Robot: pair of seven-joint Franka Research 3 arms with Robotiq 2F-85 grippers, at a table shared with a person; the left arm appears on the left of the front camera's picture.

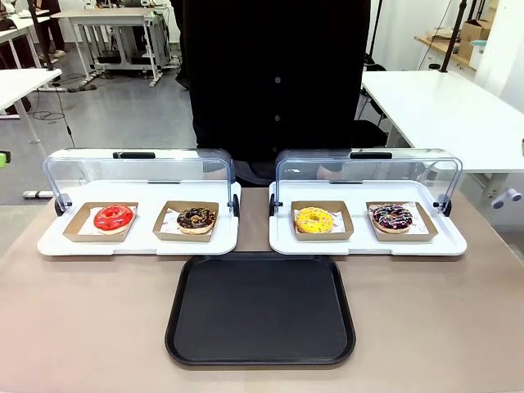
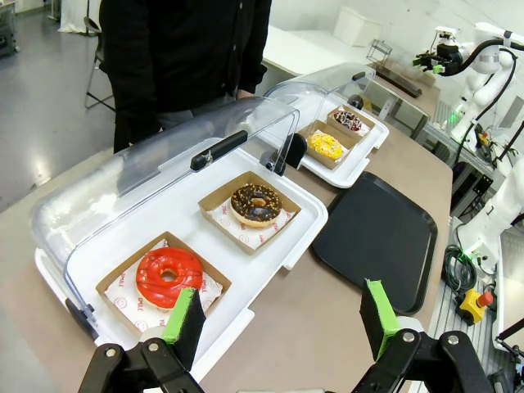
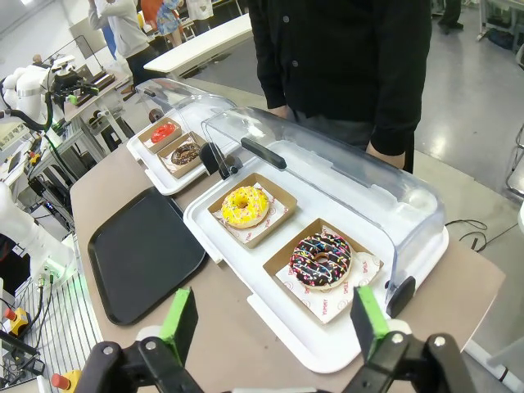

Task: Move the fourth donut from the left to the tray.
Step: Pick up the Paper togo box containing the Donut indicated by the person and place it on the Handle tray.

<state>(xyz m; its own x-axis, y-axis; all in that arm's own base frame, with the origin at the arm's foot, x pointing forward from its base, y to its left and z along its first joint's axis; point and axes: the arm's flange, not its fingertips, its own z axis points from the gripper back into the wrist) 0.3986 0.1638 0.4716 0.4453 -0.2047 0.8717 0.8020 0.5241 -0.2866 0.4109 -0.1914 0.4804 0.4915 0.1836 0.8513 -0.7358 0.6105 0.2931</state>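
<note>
Since the clear lid (image 1: 368, 169) stands raised, the fourth donut (image 3: 321, 260) sits reachable in its holder (image 3: 288, 282), ahead of the right gripper (image 3: 274, 321), jaws spread wide. The left gripper (image 2: 282, 323) is spread too; the tray (image 1: 260, 311) waits nearer the robot.

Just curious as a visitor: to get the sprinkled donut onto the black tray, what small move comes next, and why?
Probably the right claw should dip toward the sprinkled donut: it hangs open well short of it, and the clear lid is up.
</note>
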